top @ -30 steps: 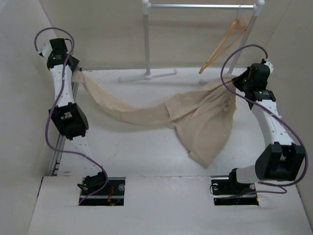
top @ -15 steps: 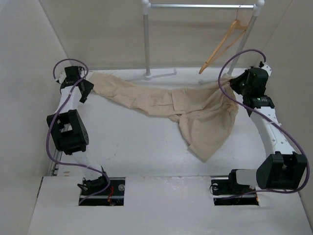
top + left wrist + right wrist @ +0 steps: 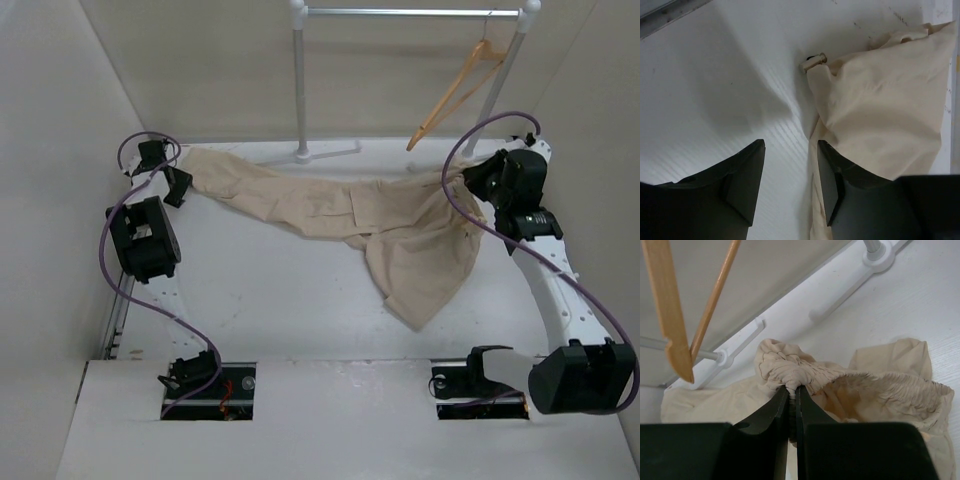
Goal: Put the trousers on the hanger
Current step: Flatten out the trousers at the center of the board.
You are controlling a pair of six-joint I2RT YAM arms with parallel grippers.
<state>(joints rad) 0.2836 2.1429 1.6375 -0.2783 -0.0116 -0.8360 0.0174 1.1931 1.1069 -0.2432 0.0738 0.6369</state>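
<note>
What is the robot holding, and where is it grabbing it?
The right fingers pinch the trousers by the bunched waistband. The left fingers are open, holding nothing.

The trousers (image 3: 370, 215) lie across the far half of the table (image 3: 280, 310), reaching from beside the left gripper (image 3: 790, 147) at far left to the right gripper (image 3: 792, 388) at far right, one leg folding nearward. Behind them stands the garment rail (image 3: 300, 90). The hanger (image 3: 667, 315) hangs from the rail's right end.
</note>
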